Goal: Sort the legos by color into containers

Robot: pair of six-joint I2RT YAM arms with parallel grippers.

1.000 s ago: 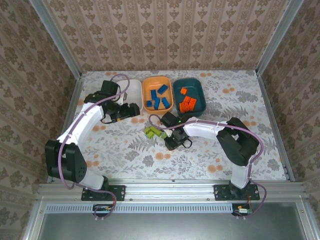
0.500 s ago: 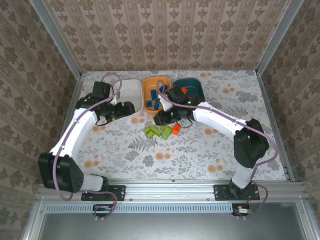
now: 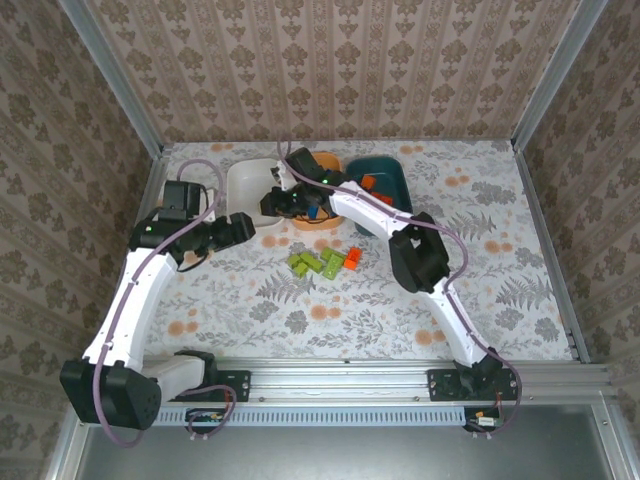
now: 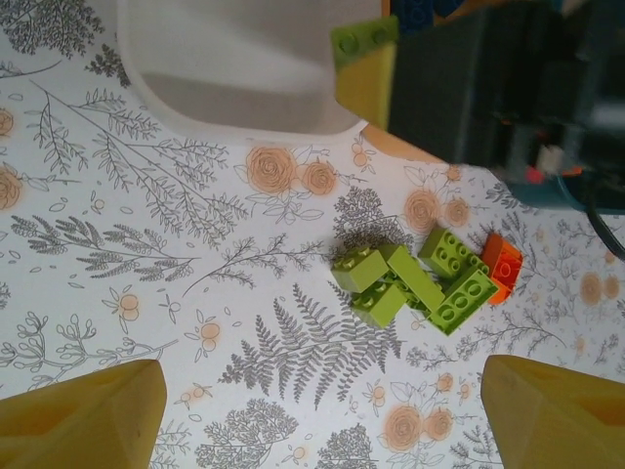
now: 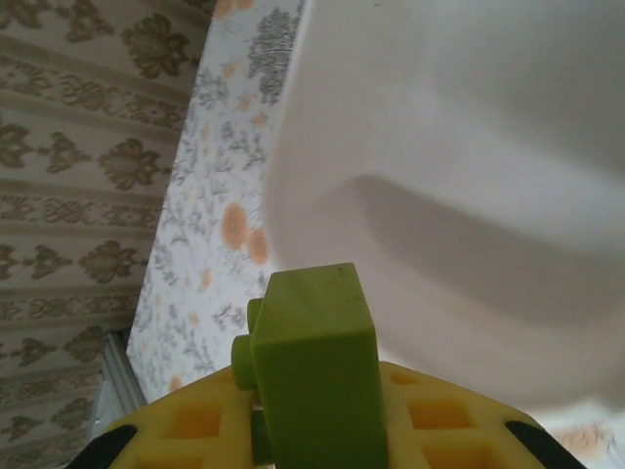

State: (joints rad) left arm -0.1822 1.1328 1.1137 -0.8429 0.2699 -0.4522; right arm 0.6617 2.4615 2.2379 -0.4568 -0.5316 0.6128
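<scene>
Since these bricks look light, hard and smooth, a pinch across the flat sides should hold best. Loose green bricks [image 4: 415, 283] and one orange brick [image 4: 500, 262] lie heaped on the desk [image 4: 146, 322], with the left gripper [image 3: 245, 227] wide open near them. Farther, the right gripper [image 3: 278, 203] pinches a held green brick [image 5: 312, 376] at the rim of the white bowl [image 3: 240, 180].

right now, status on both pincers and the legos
Right pincer shut on green lego at white bowl edge. Left pincer open to the left of green pile. One orange lego against it.

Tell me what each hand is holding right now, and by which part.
Right hand: a lime green lego, pinched by its lower part, the rest sticking out beyond the hand. Left hand: open, holding nothing.
</scene>
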